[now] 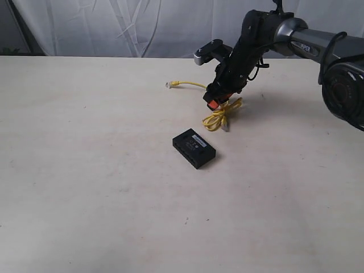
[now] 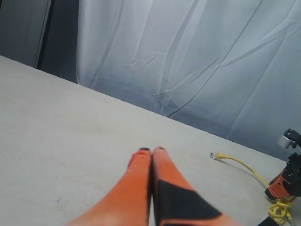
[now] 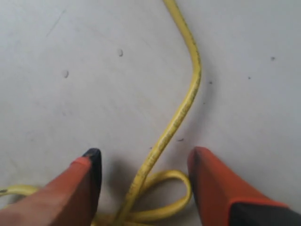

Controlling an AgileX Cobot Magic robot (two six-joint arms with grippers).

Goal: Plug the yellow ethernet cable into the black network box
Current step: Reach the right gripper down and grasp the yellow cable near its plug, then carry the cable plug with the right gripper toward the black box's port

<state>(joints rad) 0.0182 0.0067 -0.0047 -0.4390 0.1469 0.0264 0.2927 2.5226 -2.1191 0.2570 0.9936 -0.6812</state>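
Note:
The yellow ethernet cable [image 1: 219, 118] lies at the back of the table, its knotted loop bundled beside a straight run that ends in a clear plug [image 1: 169, 84]. My right gripper [image 1: 212, 102] hangs just over the bundle, open, its orange fingers [image 3: 221, 188] straddling the cord [image 3: 181, 110] and one loop of it. The black network box [image 1: 194, 148] rests flat in front of the bundle, white label up. My left gripper [image 2: 151, 151] is shut on nothing, hovering over bare table far from the cable [image 2: 244, 163]; the left arm does not show in the exterior view.
A white curtain [image 1: 142, 25] hangs behind the table's far edge. The pale tabletop [image 1: 91, 187] stretches left of and in front of the box. The right arm [image 1: 307, 42] reaches in from the upper right.

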